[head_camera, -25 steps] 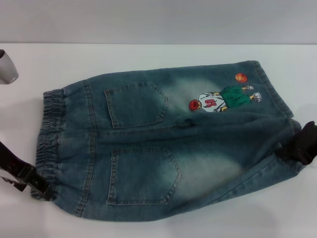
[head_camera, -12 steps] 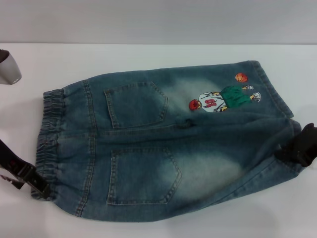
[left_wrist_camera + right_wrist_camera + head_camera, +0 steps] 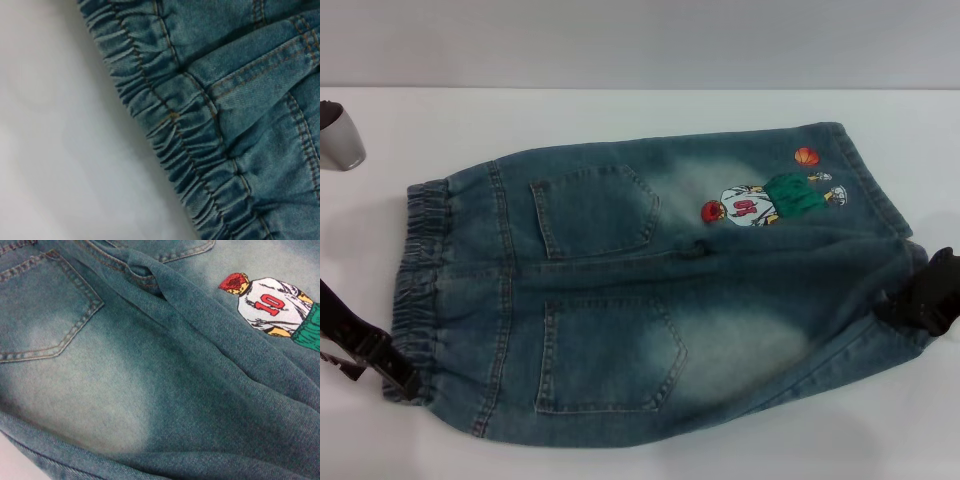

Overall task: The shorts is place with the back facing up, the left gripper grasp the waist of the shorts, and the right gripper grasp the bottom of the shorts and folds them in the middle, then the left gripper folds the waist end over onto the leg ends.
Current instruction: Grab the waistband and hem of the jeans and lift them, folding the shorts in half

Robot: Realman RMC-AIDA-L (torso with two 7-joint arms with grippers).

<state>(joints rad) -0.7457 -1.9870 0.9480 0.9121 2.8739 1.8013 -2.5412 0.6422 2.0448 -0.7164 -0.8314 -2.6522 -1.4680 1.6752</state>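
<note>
From the head camera you see the shorts [image 3: 650,290] spread back-up on the white table [image 3: 620,110], waistband toward the left gripper [image 3: 395,372], which sits at the near waist corner, and the near leg hem bunched against the right gripper [image 3: 920,300]; you cannot tell whether either claw is closed. Your left wrist camera shows the ruffled waistband [image 3: 180,135] and the denim next to it lying beside bare table. Your right wrist camera shows rumpled denim, a back pocket [image 3: 45,310] and the cartoon print [image 3: 272,305].
</note>
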